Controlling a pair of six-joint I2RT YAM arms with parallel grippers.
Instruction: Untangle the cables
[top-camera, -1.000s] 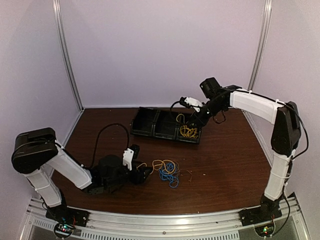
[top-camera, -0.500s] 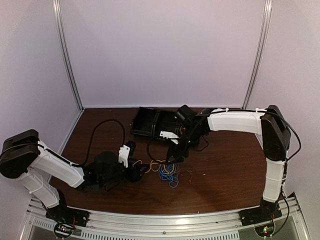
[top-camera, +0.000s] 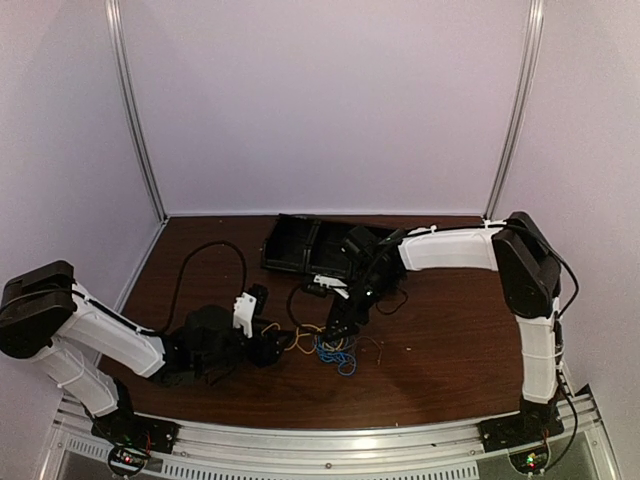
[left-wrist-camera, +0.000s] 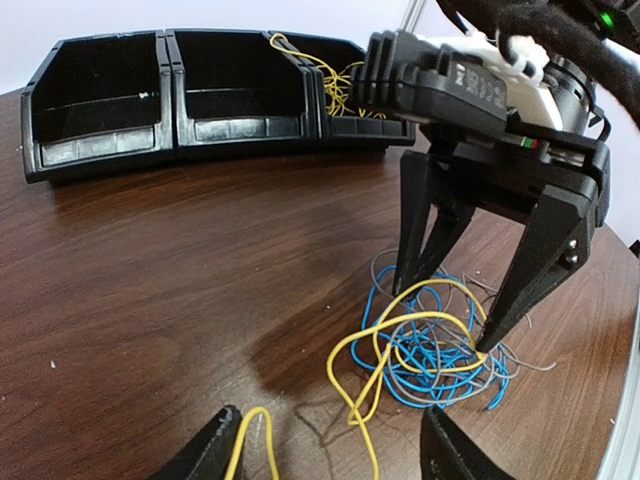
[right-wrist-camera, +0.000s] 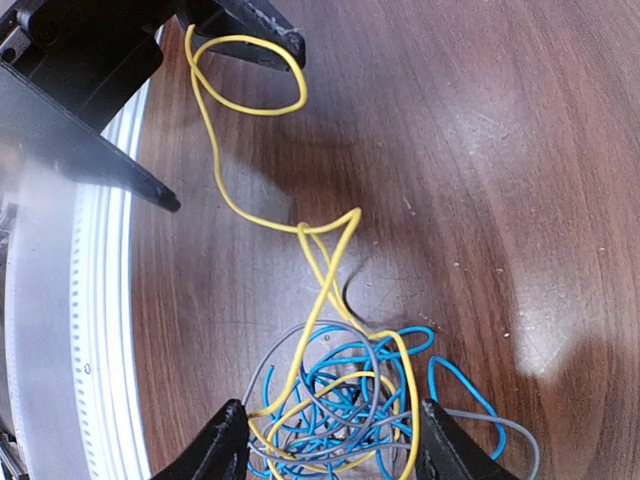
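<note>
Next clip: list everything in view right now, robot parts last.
cable tangle: one heap, blue, grey and yellow, centre front
yellow strand: one, yellow, trailing out of the tangle towards the near-left
bin tray: one, black, three compartments, at the back
binned cables: one bundle, yellow, tray's right-end compartment
table: one, dark brown wood, under everything
left arm: one, white and black, near-left
right arm: one, white and black, near-right
left claw: one, black, open, low, strand end between its fingers
right claw: one, black, open, fingers astride the tangle

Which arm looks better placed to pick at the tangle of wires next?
Right, probably: the right gripper hangs open directly over the tangle, straddling it. The left gripper sits aside, open, by one yellow strand.
</note>
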